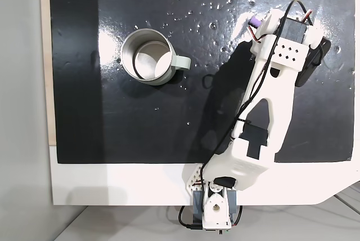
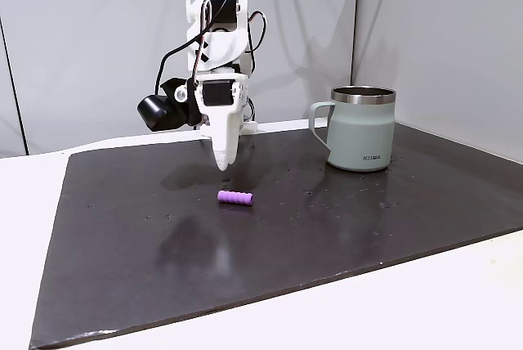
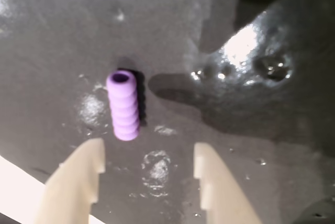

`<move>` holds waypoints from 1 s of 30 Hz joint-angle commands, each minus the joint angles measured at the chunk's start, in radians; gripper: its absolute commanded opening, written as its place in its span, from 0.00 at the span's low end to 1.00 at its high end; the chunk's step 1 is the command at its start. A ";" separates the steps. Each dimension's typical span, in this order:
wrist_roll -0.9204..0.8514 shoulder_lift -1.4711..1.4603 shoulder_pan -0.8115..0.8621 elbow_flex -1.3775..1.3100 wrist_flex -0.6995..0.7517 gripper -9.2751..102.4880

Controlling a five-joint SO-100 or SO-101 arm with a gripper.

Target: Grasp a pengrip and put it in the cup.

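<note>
The pengrip (image 3: 124, 105) is a short ribbed light-purple tube lying on the black mat, just ahead of my left fingertip in the wrist view. My gripper (image 3: 149, 148) is open with nothing between its fingers. In a fixed view the gripper (image 2: 222, 162) points straight down and hovers a little above the mat, just behind the pengrip (image 2: 235, 197). From above, the pengrip (image 1: 253, 23) peeks out beside the arm's wrist. The pale grey-green cup (image 2: 360, 129) stands upright and apart, with its handle towards the arm (image 1: 147, 56).
A glossy black mat (image 1: 169, 128) covers most of the white table (image 1: 112, 184). The arm's base (image 1: 216, 207) sits at the table's near edge in the top-down fixed view. Bare mat lies between the cup and the pengrip.
</note>
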 commanded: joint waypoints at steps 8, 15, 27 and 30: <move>-0.003 -0.321 0.021 -0.626 0.290 0.29; -0.023 -0.543 0.020 -1.019 0.439 0.29; -0.044 -0.601 -0.005 -1.092 0.433 0.30; -0.052 -0.621 -0.017 -1.117 0.430 0.29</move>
